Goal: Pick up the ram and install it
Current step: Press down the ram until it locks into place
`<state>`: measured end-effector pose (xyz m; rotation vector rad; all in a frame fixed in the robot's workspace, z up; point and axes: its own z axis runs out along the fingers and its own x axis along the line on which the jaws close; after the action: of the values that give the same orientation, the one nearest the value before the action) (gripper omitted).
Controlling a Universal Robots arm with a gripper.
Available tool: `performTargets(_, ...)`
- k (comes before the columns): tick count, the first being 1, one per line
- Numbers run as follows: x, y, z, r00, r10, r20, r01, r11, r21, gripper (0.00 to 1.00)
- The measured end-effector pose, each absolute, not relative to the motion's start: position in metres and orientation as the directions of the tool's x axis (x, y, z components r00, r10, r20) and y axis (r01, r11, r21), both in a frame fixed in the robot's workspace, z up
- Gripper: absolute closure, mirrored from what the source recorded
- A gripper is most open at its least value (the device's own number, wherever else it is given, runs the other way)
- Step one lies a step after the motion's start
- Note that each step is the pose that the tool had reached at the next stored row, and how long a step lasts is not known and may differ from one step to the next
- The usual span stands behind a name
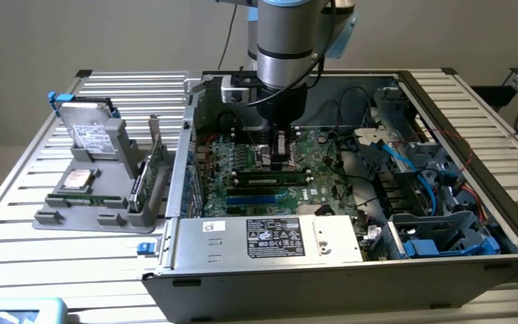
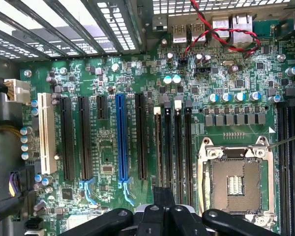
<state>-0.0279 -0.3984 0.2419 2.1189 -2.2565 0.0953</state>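
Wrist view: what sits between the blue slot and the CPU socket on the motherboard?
In the wrist view, one long black expansion slot and then a group of narrow memory slots lie between the blue slot and the CPU socket.

You see a green motherboard (image 2: 113, 73) with black slots, one blue slot (image 2: 121, 137) and one white slot (image 2: 46, 132). Red-and-black twisted wires (image 2: 221, 29) cross its edge. The ram (image 1: 272, 180) reads dark green with black chips. Black gripper (image 2: 162, 204). Grey tray (image 1: 92, 202); silver-ribbed counter (image 1: 25, 250); blue cables (image 1: 407, 158).
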Motion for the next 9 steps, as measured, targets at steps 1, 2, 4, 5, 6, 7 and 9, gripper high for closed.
performTargets(1, -0.0279, -0.3984, 0.2419, -0.063, -0.995, 0.075, -0.998, 0.062, -0.014, 0.89)
performTargets(2, -0.0279, -0.3984, 0.2419, -0.063, -0.995, 0.075, -0.998, 0.062, -0.014, 0.89)
performTargets(4, -0.0279, -0.3984, 0.2419, -0.063, -0.995, 0.075, -0.998, 0.062, -0.014, 0.89)
performTargets(5, -0.0279, -0.3985, 0.2420, -0.065, -0.995, 0.075, -0.998, 0.064, -0.014, 0.89)
performTargets(6, -0.0279, -0.3985, 0.2420, -0.074, -0.994, 0.075, -0.997, 0.073, -0.014, 0.89)
performTargets(7, -0.0279, -0.3985, 0.2421, -0.087, -0.993, 0.075, -0.996, 0.086, -0.014, 0.89)
performTargets(9, -0.0279, -0.3985, 0.2420, -0.114, -0.991, 0.075, -0.993, 0.113, -0.014, 0.89)
